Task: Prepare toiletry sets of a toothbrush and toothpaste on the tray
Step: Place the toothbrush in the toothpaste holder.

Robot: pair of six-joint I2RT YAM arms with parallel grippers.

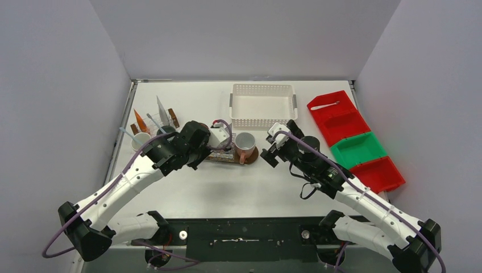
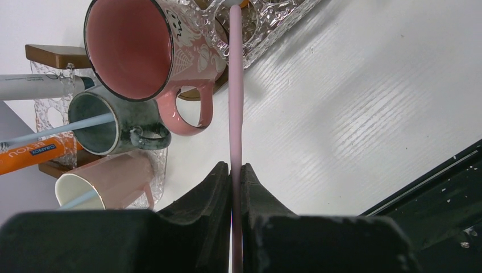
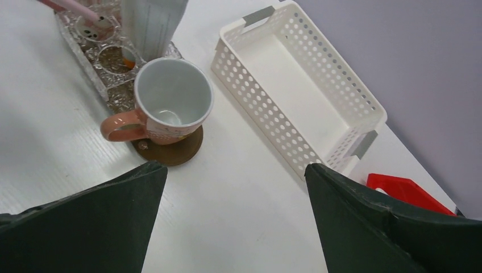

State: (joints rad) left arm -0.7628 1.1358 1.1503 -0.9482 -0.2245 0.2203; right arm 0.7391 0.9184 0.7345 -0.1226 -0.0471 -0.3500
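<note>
In the left wrist view my left gripper (image 2: 236, 170) is shut on a slim pink toothbrush (image 2: 235, 85) whose far end reaches a clear patterned tray (image 2: 273, 17). To its left stand a pink mug (image 2: 187, 51), a dark green mug (image 2: 136, 122) holding a blue toothbrush (image 2: 57, 132), and a pinkish-white mug (image 2: 113, 176). An orange tube (image 2: 28, 156) and a white tube (image 2: 40, 86) stand beside them. My right gripper (image 3: 234, 166) is open and empty, near a white mug with a pink handle (image 3: 170, 99) on a brown coaster (image 3: 170, 151). A white tube (image 3: 152, 23) stands behind it.
A white perforated basket (image 1: 262, 105) sits at the back centre. Red and green bins (image 1: 355, 142) line the right side, one with a white item in it. Both arms (image 1: 131, 182) reach over mid table.
</note>
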